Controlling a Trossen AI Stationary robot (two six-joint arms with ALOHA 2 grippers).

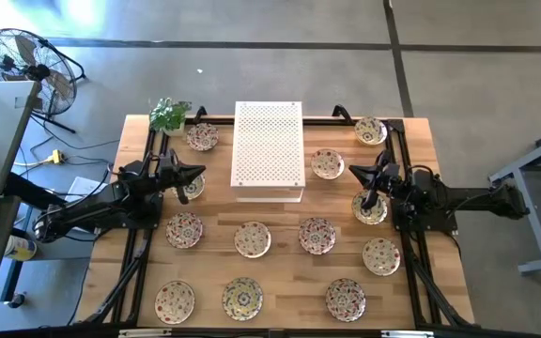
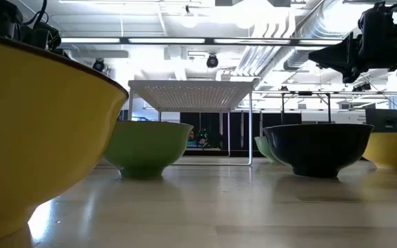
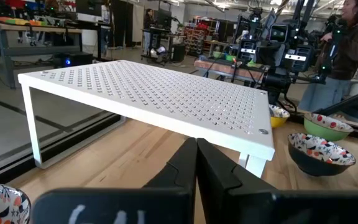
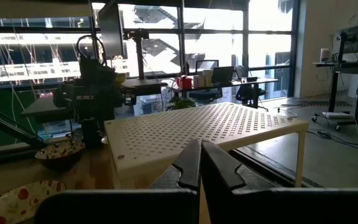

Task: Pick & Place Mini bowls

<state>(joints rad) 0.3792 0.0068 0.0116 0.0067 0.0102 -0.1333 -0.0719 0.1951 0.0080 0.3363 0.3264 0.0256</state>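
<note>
Several mini bowls, cream with floral speckles, stand on their bases across the wooden table, among them one (image 1: 252, 238) at the middle and one (image 1: 327, 163) right of the white perforated rack (image 1: 269, 150). My left gripper (image 1: 198, 172) is shut and empty, above the table left of the rack, over a bowl (image 1: 192, 188). My right gripper (image 1: 353, 170) is shut and empty, right of the rack, near a bowl (image 1: 369, 207). In the left wrist view my left gripper (image 3: 196, 149) points at the rack (image 3: 166, 93); in the right wrist view my right gripper (image 4: 201, 152) does too.
A black frame (image 1: 153, 225) runs along the table's edges. A small green plant (image 1: 169, 115) stands at the far left corner. A fan (image 1: 26, 61) stands on the floor beyond the table. A person (image 3: 347, 37) stands past the table's right side.
</note>
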